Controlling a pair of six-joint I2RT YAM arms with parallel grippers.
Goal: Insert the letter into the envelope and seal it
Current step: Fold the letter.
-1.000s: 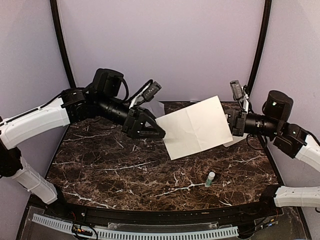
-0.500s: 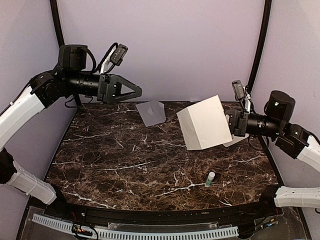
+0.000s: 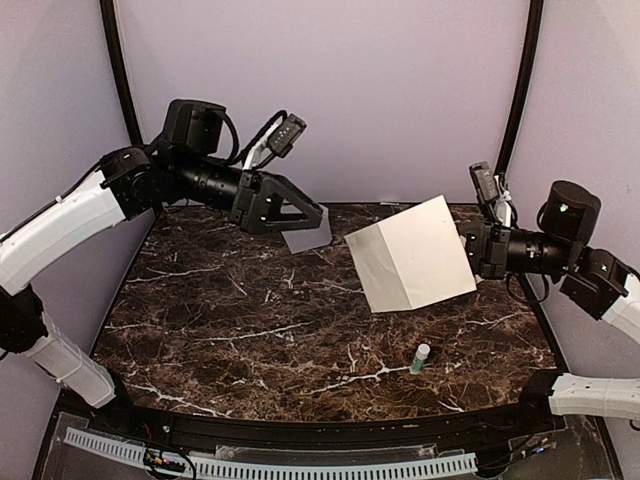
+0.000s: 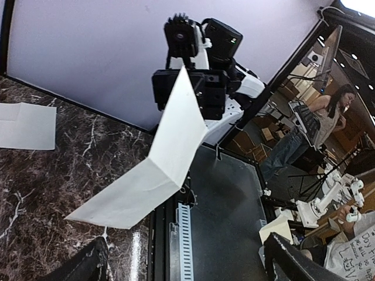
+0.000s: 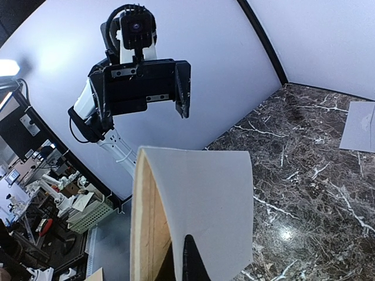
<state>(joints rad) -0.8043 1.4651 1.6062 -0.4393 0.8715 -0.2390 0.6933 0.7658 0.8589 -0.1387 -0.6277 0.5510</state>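
Note:
The letter is a cream sheet bent along a crease, held in the air over the right half of the table. My right gripper is shut on its right edge. In the right wrist view the bent letter rises from my gripper, with two dark fingers pinching it. The grey envelope lies flat at the back centre. My left gripper hovers open and empty over the envelope's left part, hiding some of it. The left wrist view shows the letter and another pale sheet.
A small glue stick with a green band stands upright near the front right of the marble table. Black frame posts rise at the back left and back right corners. The table's front edge carries a white slotted rail.
My left gripper let go of the letter's left edge, swung up and back left, then came down over the envelope. The letter now hangs bent from the right gripper alone.

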